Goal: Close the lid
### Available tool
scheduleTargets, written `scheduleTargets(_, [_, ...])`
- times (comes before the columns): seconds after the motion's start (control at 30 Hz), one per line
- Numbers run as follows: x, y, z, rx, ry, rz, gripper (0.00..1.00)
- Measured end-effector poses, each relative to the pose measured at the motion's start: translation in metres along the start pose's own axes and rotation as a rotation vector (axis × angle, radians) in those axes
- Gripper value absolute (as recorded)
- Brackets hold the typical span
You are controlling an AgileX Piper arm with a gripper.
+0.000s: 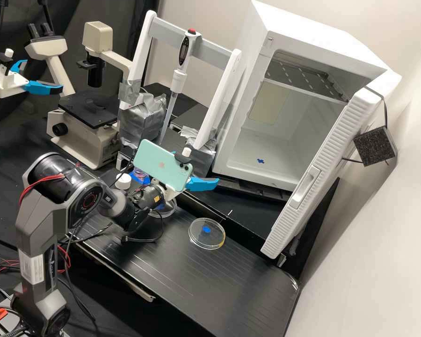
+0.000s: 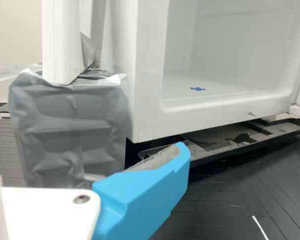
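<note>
My gripper (image 1: 201, 184) is over the far side of the bench, between the silver-wrapped stand foot and the white cabinet, with its fingers apart and nothing seen between them. In the wrist view one blue finger of the gripper (image 2: 145, 192) shows its grey pad bare, in front of the cabinet's lower corner. The cabinet's ribbed white door (image 1: 308, 180) stands wide open, to the right of the gripper and apart from it. A round clear dish (image 1: 207, 233) with a blue mark lies flat on the black bench, nearer than the gripper; whether its lid is on, I cannot tell.
The open white cabinet (image 1: 245, 145) stands behind. A pipette (image 1: 177, 79) hangs on the white frame (image 1: 226, 100), left of it. A microscope (image 1: 82, 135) is at the back left. A white-capped bottle (image 1: 123, 181) and another clear dish (image 1: 166, 209) are close to my wrist.
</note>
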Motion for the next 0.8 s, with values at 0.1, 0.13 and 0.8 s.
scheduleTargets(0.1, [0.0,0.0,0.0,0.0,0.0,0.0,1.0])
scheduleTargets(0.13, [0.0,0.0,0.0,0.0,0.0,0.0,1.0])
scheduleTargets(0.8, [-0.087,0.042,0.045,0.018,-0.03,0.206,1.0])
